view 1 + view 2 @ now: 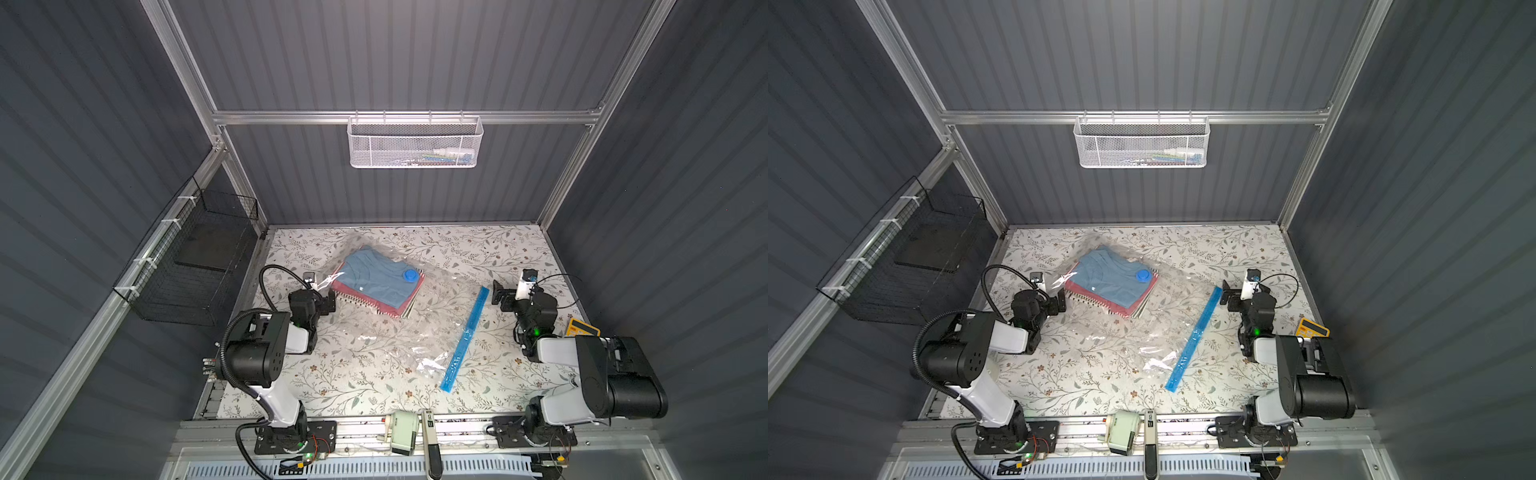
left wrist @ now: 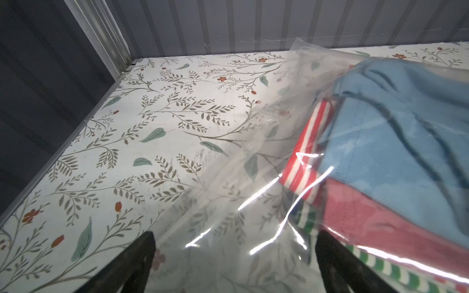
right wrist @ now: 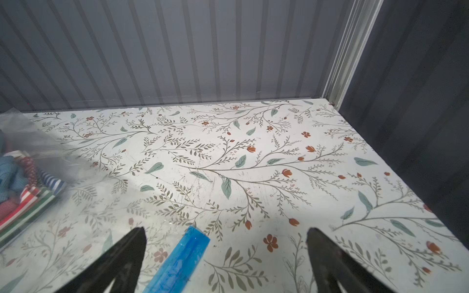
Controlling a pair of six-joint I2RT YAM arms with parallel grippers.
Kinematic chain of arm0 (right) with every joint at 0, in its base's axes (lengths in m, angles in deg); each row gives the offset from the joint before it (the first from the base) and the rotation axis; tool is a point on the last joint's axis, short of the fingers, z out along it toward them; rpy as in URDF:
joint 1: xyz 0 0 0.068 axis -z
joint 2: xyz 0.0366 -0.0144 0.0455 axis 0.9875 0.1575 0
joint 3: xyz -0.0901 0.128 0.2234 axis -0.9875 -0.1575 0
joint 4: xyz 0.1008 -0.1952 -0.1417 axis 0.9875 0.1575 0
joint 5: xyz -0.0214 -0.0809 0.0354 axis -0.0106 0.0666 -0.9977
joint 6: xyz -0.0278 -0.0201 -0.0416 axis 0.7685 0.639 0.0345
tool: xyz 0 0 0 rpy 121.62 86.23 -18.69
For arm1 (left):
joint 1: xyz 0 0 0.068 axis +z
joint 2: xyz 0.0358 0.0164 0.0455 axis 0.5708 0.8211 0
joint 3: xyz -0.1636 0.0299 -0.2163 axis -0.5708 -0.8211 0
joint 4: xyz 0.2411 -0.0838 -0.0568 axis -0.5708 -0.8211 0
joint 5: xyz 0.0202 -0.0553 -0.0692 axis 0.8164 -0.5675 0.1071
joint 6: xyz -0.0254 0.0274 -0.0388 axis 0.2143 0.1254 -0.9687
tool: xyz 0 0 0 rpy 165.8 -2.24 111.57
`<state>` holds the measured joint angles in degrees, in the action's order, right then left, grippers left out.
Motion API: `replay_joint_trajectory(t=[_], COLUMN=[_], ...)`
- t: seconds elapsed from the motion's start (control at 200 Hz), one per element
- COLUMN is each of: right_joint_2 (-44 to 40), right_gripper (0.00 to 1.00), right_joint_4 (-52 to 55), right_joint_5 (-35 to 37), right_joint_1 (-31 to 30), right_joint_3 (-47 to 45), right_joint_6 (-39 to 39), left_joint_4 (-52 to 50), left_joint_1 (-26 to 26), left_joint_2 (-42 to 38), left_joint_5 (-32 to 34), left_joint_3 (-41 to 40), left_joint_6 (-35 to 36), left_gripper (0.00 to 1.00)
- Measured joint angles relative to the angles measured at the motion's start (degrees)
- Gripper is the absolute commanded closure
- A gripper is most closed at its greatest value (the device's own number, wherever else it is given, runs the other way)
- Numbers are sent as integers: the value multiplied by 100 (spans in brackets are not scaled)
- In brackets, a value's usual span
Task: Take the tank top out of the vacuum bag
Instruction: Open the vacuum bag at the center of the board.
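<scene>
Currently we find the vacuum bag (image 1: 390, 345) mid-tabletop (image 1: 478, 249), zip strip (image 1: 465, 338) running 1 to 7 o'clock, at 9 o'clock of the nearer right hand (image 1: 499, 296); it and the left hand (image 1: 321, 289) stand open, empty.

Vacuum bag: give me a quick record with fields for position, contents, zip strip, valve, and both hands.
vacuum bag: lying flat on the floral table, between the two arms
contents: folded clothes stack, blue piece on top, red and striped beneath
zip strip: along the edge nearest the right arm; sealed or not, cannot tell
valve cap: above the stack
left hand: open, at the bag's clear edge by the stack, gripping nothing
right hand: open, at the zip strip's far end, gripping nothing
</scene>
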<state>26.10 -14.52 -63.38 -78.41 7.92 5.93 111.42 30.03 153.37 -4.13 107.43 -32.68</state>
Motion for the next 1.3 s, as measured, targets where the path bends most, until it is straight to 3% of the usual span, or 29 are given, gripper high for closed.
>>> replay_joint_trajectory(t=[1.301], right_joint_2=[0], right_gripper=[1], right_joint_4=[-52], right_joint_5=[66], right_joint_1=[-66], right_joint_3=[-68], right_joint_6=[66], left_joint_4=[-44], left_joint_1=[0], left_joint_2=[0], left_joint_5=[0], left_joint_3=[2], left_joint_6=[0], left_gripper=[1])
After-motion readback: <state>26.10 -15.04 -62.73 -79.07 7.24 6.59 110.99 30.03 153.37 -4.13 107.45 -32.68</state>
